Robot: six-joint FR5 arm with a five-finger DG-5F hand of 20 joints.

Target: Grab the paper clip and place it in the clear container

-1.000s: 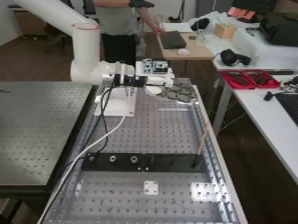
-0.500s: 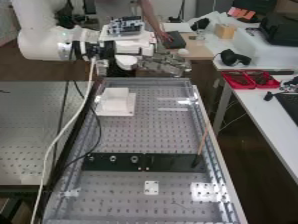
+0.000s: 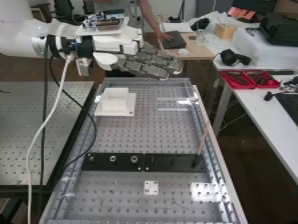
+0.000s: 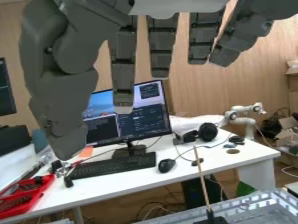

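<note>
- Hand (image 3: pixel 143 64): wide open, fingers extended, raised near the far end of the perforated bench (image 3: pixel 136 132).
- Thin item (image 3: pixel 179 204), possibly the paper clip: on bench near small white plate (image 3: pixel 151 188).

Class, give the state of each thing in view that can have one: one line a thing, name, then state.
Dark grey robot hand: open, fingers straight.
Black-framed computer monitor: switched on.
Thin wooden stick: standing, slightly tilted.
Red plastic trays: open-topped, holding things.
</note>
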